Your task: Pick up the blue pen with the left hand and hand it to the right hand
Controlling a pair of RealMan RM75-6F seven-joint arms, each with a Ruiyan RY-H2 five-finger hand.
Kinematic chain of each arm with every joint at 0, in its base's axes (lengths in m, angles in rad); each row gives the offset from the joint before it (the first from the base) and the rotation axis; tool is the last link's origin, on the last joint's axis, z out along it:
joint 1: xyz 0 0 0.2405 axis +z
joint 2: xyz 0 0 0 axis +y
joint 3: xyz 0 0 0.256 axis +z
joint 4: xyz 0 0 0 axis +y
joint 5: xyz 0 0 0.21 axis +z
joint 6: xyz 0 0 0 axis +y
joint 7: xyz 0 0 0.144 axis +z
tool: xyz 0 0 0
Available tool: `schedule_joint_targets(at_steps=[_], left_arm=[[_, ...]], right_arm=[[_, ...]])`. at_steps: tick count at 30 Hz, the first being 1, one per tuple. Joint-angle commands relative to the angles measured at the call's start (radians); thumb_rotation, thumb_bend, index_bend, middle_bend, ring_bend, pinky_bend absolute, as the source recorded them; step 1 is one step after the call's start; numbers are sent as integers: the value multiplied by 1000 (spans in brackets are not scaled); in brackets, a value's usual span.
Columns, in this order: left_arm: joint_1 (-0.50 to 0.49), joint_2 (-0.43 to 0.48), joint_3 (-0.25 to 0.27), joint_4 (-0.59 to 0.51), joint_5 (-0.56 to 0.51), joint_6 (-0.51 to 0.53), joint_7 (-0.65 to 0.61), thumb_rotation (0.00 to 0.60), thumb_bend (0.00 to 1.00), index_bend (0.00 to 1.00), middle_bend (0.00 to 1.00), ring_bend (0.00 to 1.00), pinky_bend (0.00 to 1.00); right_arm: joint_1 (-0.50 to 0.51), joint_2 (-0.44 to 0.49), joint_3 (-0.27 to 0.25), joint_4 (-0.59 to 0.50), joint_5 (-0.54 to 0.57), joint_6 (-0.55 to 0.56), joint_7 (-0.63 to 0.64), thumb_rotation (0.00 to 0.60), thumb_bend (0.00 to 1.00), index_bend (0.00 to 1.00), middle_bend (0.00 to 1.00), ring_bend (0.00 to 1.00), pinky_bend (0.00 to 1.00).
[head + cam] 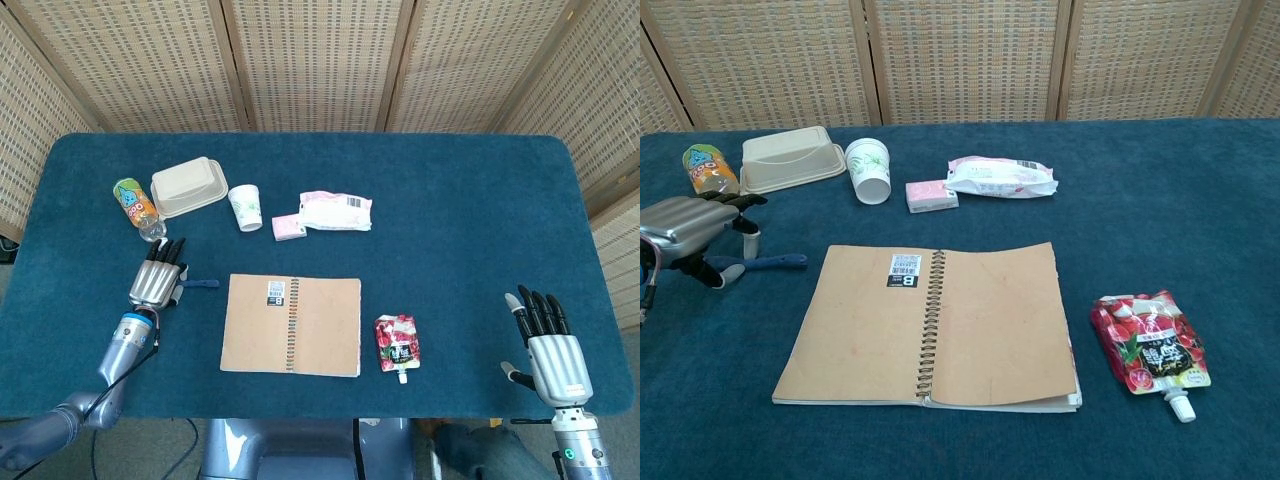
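The blue pen (203,284) lies just left of the open notebook, its free tip pointing right; in the chest view the pen (775,263) slopes slightly up toward that tip. My left hand (158,280) is over the pen's left end, knuckles up, and in the chest view this hand (685,225) pinches that end between thumb and a fingertip. My right hand (545,340) hovers at the table's near right corner, fingers spread, holding nothing. It does not show in the chest view.
A brown spiral notebook (930,320) lies open in the middle, with a red drink pouch (1148,345) to its right. Behind stand a small bottle (705,168), a beige lidded box (790,158), a paper cup (869,170), a pink packet (932,195) and a white snack bag (1000,177).
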Motion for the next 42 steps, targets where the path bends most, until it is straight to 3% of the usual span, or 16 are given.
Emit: schedule_joint_targets(at_steps=[1,21,29,42], left_arm=[[1,5,0,-5,-3,1,3,600,373,545,0,0,0],[2,7,0,-28,-53,-7,71,600,406,636,0,0,0],[-2,5,-5,-30,-69,-6,92,600,482,788,0,0,0],[11,44,-16,-66,-63,18,23,600,529,861,0,0,0]], right_arm=[[0,0,-1,0,0,-1,1,600,0,0,0,0,0],[1,2,-3,-2,-2,0,7,600,0,0,0,0,0],[0,2,-4,-4,-4,3,4,600,0,0,0,0,0],[-2,2,-6,-5,-9,8,3,600,0,4,0,0,0]])
